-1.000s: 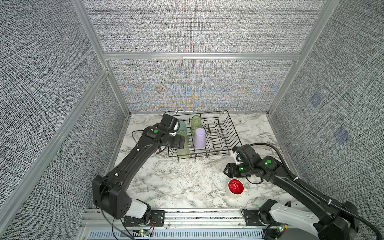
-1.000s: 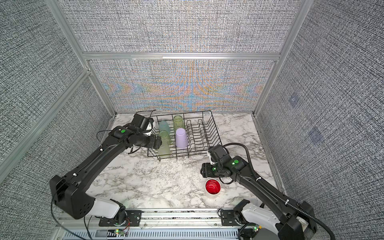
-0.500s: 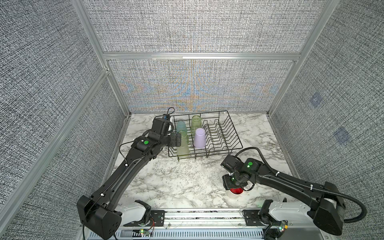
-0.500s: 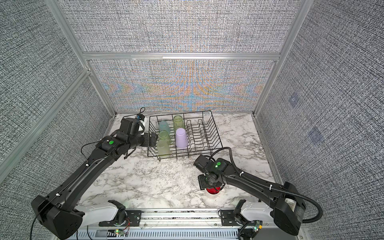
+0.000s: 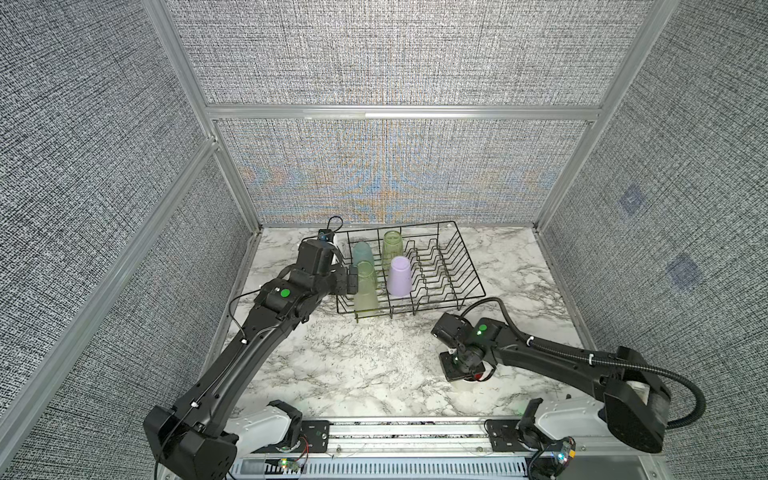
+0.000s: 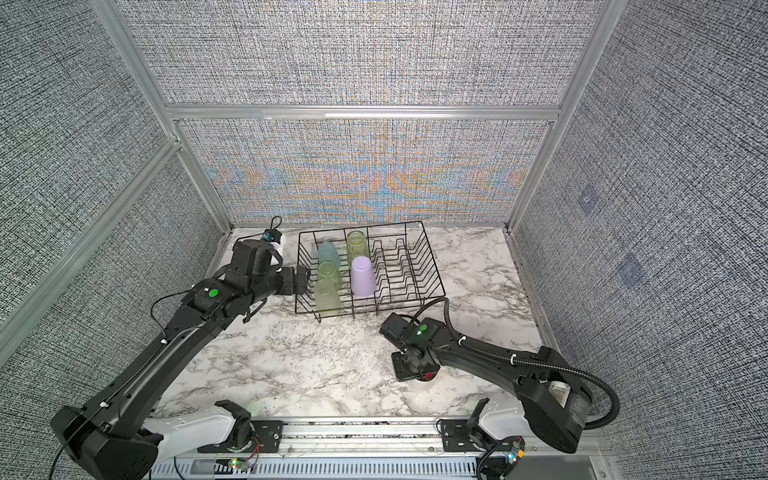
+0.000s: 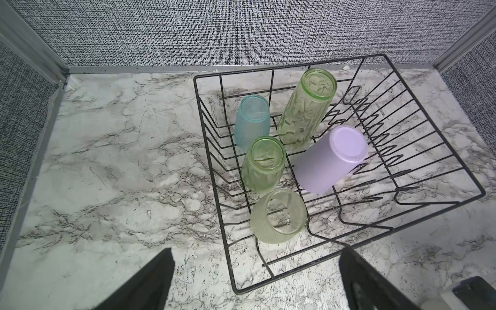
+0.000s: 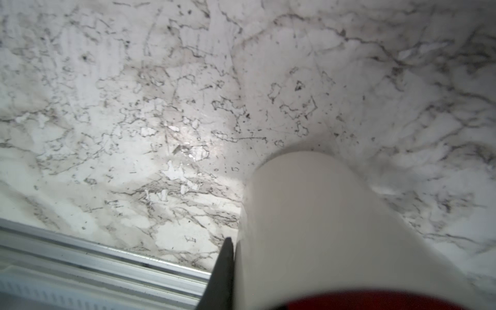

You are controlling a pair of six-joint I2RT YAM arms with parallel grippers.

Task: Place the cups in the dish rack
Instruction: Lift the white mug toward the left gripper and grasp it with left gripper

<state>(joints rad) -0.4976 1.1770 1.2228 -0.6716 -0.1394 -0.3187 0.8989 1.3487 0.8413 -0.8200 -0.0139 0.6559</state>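
The right end effector [image 5: 467,371] has dropped onto the white tumbler with a red inside [image 8: 322,228] and clamped its wall, with one black finger [image 8: 222,273] flat against the outside (the other finger is hidden). The left end effector [image 7: 255,290] has backed out of the rectangular black wire dish rack [image 5: 444,266].

The white tumbler stands upright on the marble tabletop [image 5: 353,365], near the rack's right front corner but apart from it. Five more sit in the rack's left half:
- an opaque lilac tumbler [image 5: 400,275], base up
- a taller clear green tumbler [image 5: 392,245] behind it
- a clear light blue tumbler [image 5: 363,252]
- a shorter clear green tumbler [image 5: 365,272]
- a frosted pale yellow-green tumbler [image 5: 365,297] by the rack's front wall

The left end effector hovers just outside the rack's left wall, jaws spread wide, holding nothing.
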